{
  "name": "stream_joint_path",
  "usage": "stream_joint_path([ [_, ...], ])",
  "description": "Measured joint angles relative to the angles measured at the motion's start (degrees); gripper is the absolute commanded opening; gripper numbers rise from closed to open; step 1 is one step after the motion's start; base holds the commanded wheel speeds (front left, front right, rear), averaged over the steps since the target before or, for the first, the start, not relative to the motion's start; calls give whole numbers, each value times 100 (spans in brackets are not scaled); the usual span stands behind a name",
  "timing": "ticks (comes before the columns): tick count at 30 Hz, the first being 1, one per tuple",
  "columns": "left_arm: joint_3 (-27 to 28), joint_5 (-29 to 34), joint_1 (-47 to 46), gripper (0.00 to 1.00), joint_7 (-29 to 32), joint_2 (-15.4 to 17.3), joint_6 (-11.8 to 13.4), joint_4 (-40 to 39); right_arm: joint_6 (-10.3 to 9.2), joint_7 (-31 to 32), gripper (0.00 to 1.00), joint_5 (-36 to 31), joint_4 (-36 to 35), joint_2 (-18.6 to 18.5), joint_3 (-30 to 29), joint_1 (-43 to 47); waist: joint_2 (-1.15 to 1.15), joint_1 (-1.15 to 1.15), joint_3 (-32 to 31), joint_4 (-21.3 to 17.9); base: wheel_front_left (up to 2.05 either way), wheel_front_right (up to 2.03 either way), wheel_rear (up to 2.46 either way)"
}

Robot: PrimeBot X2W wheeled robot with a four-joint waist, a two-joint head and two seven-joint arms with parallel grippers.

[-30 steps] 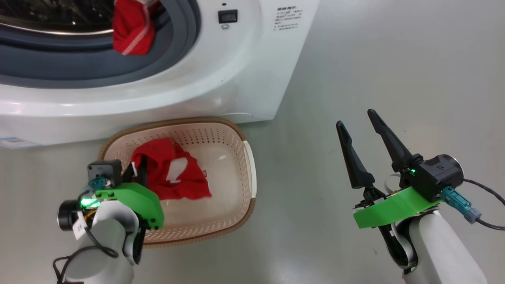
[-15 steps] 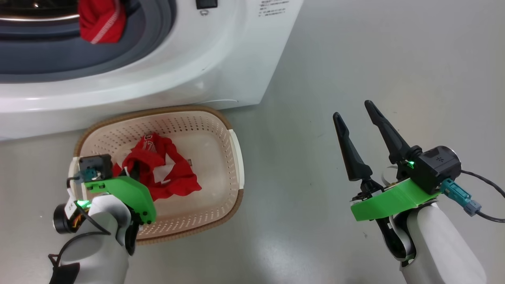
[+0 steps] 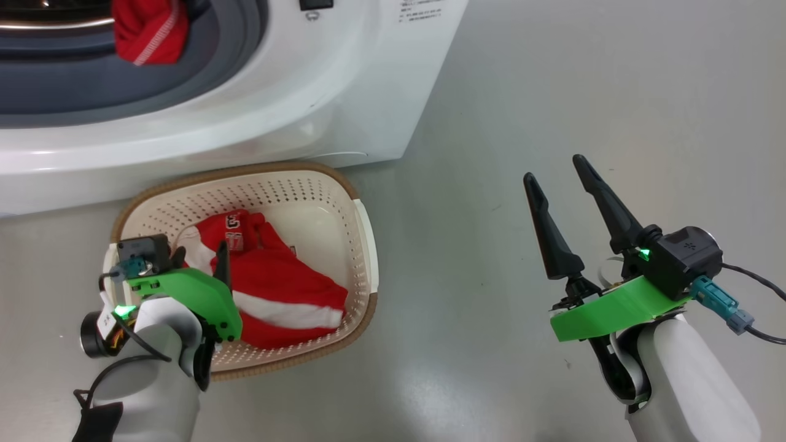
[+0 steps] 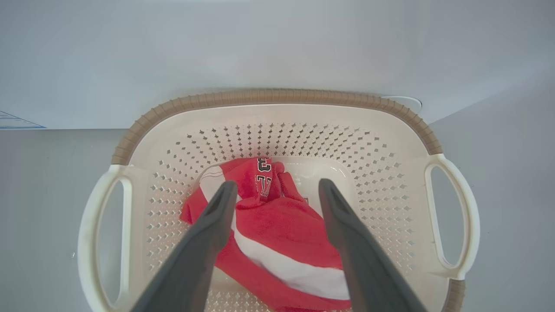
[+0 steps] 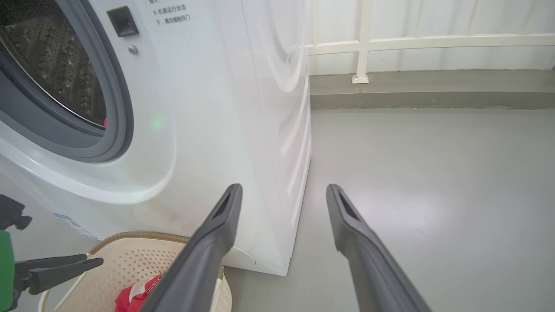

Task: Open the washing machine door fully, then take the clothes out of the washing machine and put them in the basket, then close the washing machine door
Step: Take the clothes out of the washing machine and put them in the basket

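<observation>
The left gripper [image 4: 277, 185] hung with fingers apart over the basket [image 4: 277, 96], where a red garment [image 4: 282, 225] lay loose and spread. A second red garment [image 3: 147, 34] sat at the washing machine [image 3: 344, 92] mouth. The right gripper [image 3: 554, 170] was spread, empty. A second earlier the left fingers had pinched the garment, bunched.

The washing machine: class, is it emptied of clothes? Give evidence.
Not empty. One red garment hangs over the washing machine's grey gasket; a second garment lies in the basket.

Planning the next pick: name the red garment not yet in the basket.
The garment hanging at the washing machine opening; the other garment lies in the basket.
</observation>
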Motion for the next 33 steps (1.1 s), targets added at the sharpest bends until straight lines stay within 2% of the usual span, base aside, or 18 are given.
stream_joint_path([
  [6, -40, 5, -3, 100, -177, -24, -15, -123, 0, 0, 100, -4, 41, -1, -97, 1, 0, 0, -154, 101, 0, 0, 0],
  [8, -3, -14, 4, 100, -214, -36, -104, -283, 0, 0, 100, -12, 48, -1, -112, 2, 0, 0, -226, 140, 0, 0, 0],
  [13, 263, -11, 240, 100, -226, -3, -168, -1570, 0, 0, 100, -97, 51, 1, -252, 23, 0, 0, -444, 249, 0, 0, 0],
  [16, 449, 375, 923, 100, -227, 67, -168, -2716, 0, 0, 100, -302, 40, 2, -353, 30, 0, 0, -653, 328, 0, 0, 0],
  [20, 776, 622, 1628, 100, -227, 38, -167, -3676, 0, 0, 100, -410, 44, 0, -511, 121, 0, 0, -934, 420, 0, 0, 0],
  [33, 1329, 1000, 2812, 100, -227, -137, -136, -5234, 0, 0, 100, -552, 55, 7, -679, 567, 0, 0, -1709, 555, 0, 0, 0],
])
